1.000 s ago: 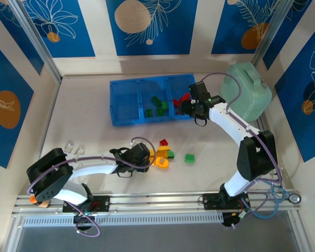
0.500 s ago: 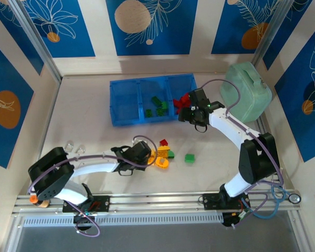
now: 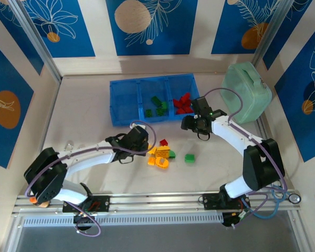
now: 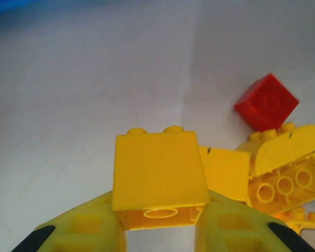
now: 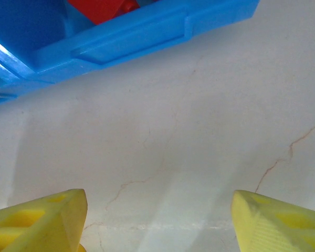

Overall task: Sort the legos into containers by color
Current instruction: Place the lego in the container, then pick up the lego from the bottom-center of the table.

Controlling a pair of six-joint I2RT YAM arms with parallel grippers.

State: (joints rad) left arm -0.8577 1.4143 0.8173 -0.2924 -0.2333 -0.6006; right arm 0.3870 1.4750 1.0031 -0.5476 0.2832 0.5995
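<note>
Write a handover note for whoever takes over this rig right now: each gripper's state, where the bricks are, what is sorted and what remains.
Left gripper: shut on a yellow brick, beside the loose pile.
Right gripper: open, empty, over bare table just in front of the blue tray.
Done: green bricks in the middle compartment, red bricks in the right one; the left one holds none.
Left to do: yellow-orange pile, single red brick, lone green brick and a green brick against the pile, all on the table.
</note>
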